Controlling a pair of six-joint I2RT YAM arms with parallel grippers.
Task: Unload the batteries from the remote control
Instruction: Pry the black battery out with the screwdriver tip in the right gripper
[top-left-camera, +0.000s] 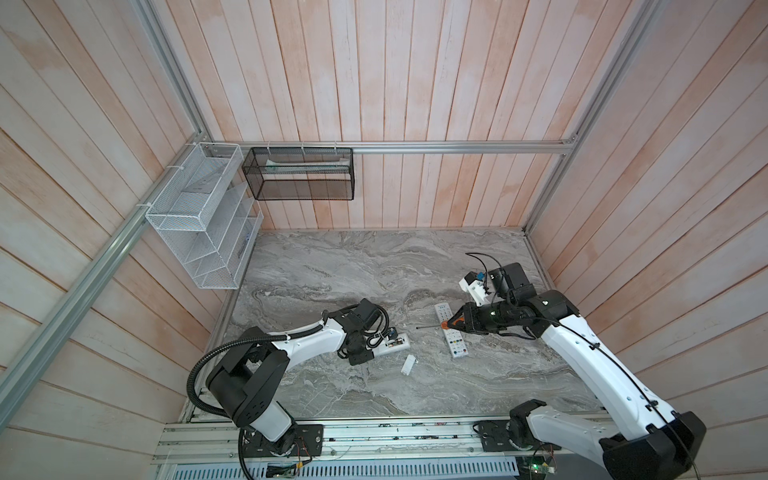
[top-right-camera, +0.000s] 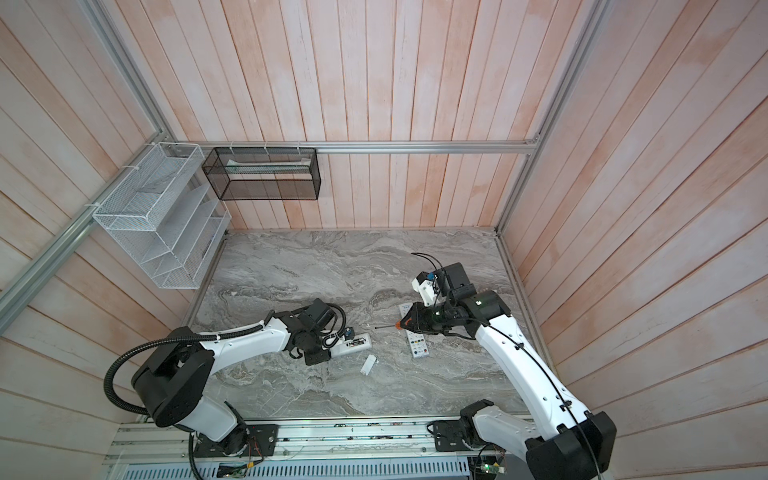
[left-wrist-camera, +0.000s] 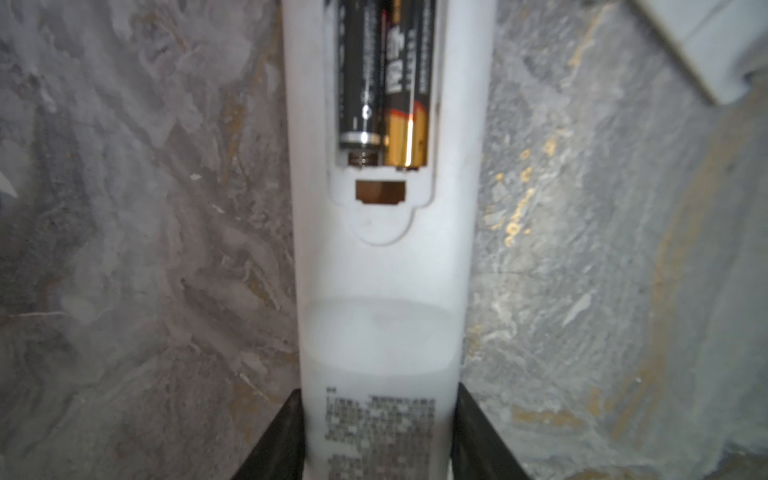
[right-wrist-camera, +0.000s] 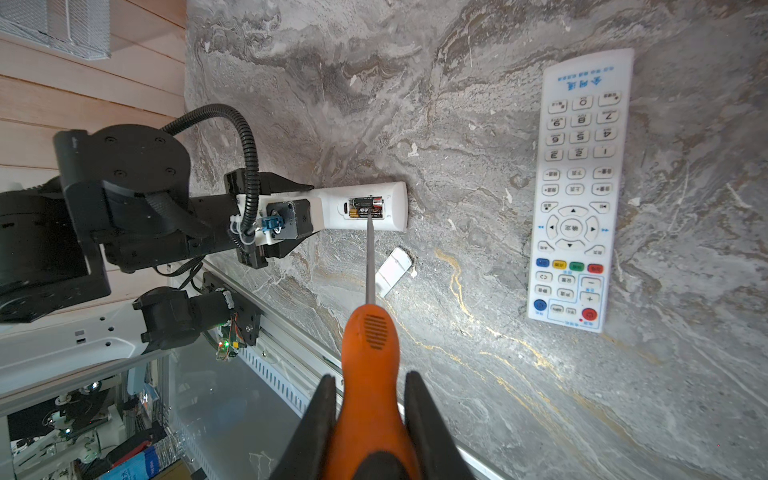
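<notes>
Two batteries (left-wrist-camera: 382, 83) are sitting side by side in the uncovered bay of the remote (left-wrist-camera: 382, 270). One is showing its gold band and the other is pressing its metal end against a spring. Neither is out yet.

Item, left tool (left-wrist-camera: 380, 436): gripping the remote by its flanks at the end away from the bay, fingers (left-wrist-camera: 286, 444) bearing on both sides. The remote is facing back-up, resting on or just over the worktop (right-wrist-camera: 457, 83); I cannot tell which.

Item, right tool (right-wrist-camera: 372, 395): clamping the screwdriver (right-wrist-camera: 370, 340) by its orange handle, with the shaft pointing at the bay. In both top views the tip is hanging near the remote; whether it is touching, I cannot tell.

Item, cover (right-wrist-camera: 392, 270): lying loose on the worktop just beside the remote.

Item, second remote (right-wrist-camera: 579, 187): lying buttons-up beneath the right tool.

Hazards, as I am judging them:
- The tip skating off a round battery and gouging the bay wall or the spring, since a cylinder gives little purchase.
- The remote twisting in the left tool under a sideways pry, being held at one far end only.
- A battery popping free under spring load and rolling off across the worktop.
- The tapered handle pivoting between the right jaws under load.
- The shaft sweeping the cover aside.
</notes>
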